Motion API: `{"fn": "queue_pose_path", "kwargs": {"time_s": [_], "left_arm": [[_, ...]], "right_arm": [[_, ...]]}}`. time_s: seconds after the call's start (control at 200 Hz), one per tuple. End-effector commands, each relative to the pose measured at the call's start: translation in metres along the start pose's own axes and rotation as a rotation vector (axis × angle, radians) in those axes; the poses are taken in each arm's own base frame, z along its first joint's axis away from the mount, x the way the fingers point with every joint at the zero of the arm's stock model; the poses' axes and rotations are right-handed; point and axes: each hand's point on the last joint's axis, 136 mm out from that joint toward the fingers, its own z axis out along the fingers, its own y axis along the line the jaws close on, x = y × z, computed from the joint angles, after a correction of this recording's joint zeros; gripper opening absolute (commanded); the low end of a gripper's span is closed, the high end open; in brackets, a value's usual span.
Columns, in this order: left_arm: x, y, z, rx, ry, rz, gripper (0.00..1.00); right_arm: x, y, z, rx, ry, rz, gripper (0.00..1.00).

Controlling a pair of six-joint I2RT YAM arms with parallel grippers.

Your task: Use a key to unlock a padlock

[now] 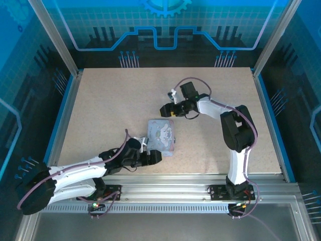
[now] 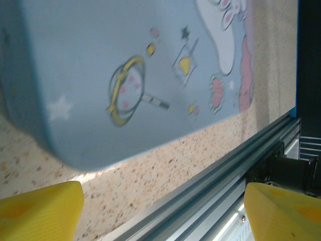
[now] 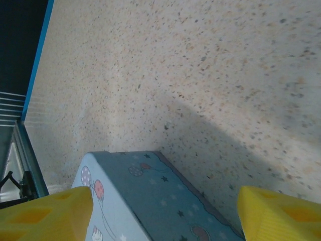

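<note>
both wide open and empty, the left end effector (image 1: 153,156) and right end effector (image 1: 165,109) flank a blue cartoon-printed box (image 1: 161,136) on the desk (image 1: 100,110); we judge, to steady it.

Your top camera looks down from behind the arms over the whole table (image 1: 100,110); your left wrist camera sits close beside the blue box (image 2: 90,60); your right wrist camera looks down on its corner; all share it.
</note>
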Motion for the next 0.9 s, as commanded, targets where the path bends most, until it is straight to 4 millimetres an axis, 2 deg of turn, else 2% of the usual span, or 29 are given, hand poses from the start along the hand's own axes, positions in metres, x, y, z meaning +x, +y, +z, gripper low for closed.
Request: {"fn": "queue_pose_path", "kwargs": {"time_s": [0.0, 0.21, 0.605, 0.71, 0.896], "left_arm": [[-0.023, -0.022, -0.001, 0.046, -0.096, 0.028, 0.85], [-0.041, -0.007, -0.004, 0.02, -0.2, -0.003, 0.86], [-0.089, 0.021, -0.019, -0.033, -0.299, -0.046, 0.86], [-0.103, 0.022, -0.018, -0.041, -0.304, -0.05, 0.85], [-0.123, 0.02, -0.002, -0.032, -0.285, -0.061, 0.8]], "right_arm": [[0.004, 0.009, 0.008, -0.04, 0.051, -0.014, 0.75], [0.015, 0.009, 0.005, -0.052, 0.081, -0.025, 0.7], [0.044, -0.001, -0.028, -0.028, 0.058, 0.004, 0.64], [0.05, 0.0, -0.033, -0.016, 0.049, 0.02, 0.6], [0.056, -0.001, -0.035, -0.002, 0.029, 0.052, 0.53]]}}
